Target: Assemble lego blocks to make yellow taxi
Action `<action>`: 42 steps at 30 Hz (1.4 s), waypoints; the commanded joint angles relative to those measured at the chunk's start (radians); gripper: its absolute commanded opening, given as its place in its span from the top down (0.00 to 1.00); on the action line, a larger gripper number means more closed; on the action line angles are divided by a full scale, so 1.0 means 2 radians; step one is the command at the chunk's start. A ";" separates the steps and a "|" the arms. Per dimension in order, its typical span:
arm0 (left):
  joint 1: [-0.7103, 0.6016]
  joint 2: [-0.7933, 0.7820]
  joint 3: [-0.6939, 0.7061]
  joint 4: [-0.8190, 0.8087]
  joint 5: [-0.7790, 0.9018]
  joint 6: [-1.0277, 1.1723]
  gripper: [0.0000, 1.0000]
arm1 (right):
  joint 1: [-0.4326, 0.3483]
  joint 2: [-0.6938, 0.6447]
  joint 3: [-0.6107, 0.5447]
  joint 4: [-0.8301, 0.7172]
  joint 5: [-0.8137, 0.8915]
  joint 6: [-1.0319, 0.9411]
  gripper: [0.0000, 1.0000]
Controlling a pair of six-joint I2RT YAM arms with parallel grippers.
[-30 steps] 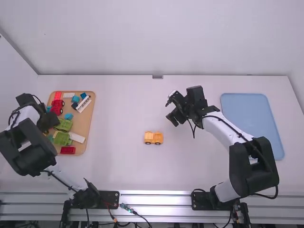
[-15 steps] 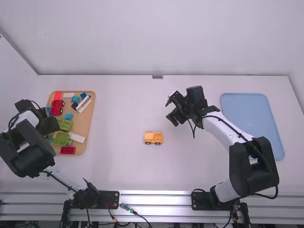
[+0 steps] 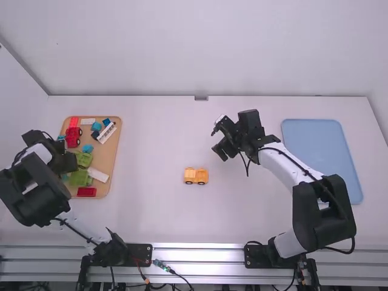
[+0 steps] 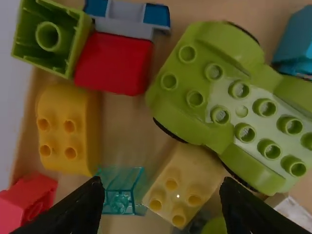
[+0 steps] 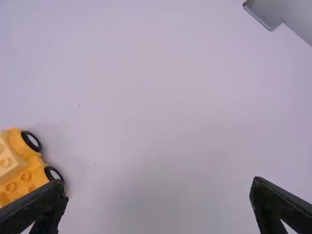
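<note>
In the high view my left gripper (image 3: 70, 162) is over the near left part of the wooden tray. The left wrist view has my left gripper (image 4: 163, 202) open above the blocks; a pale yellow block (image 4: 175, 187) and a clear teal block (image 4: 119, 187) lie between and beyond its fingers. A deeper yellow block (image 4: 66, 129) lies near the tray's edge. An orange-yellow car base (image 3: 196, 176) stands mid-table, bearing a paler block (image 5: 9, 161) on top. Right of and beyond it is my right gripper (image 3: 220, 150), which is open and holds nothing (image 5: 158, 195) in the right wrist view.
The wooden tray (image 3: 109, 159) holds several other blocks, among them a green vehicle base (image 4: 214, 92), a red block (image 4: 114, 63) and a red car base (image 3: 73, 136). A blue tray (image 3: 321, 154) lies at the right, beside the right arm.
The left gripper has shifted slightly nearer over the tray, covering more of the green pieces. The right arm and the car base have stayed still.
</note>
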 commanded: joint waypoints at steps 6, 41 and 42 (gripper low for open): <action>-0.010 0.000 -0.004 -0.031 0.004 0.020 0.40 | -0.002 -0.007 0.012 0.007 -0.001 0.000 0.01; -0.013 0.000 -0.033 0.004 0.018 0.064 0.45 | -0.002 -0.007 0.012 0.008 -0.001 0.000 0.01; -0.013 0.000 -0.033 0.004 0.019 0.064 0.43 | -0.002 -0.007 0.012 0.008 -0.001 0.000 0.01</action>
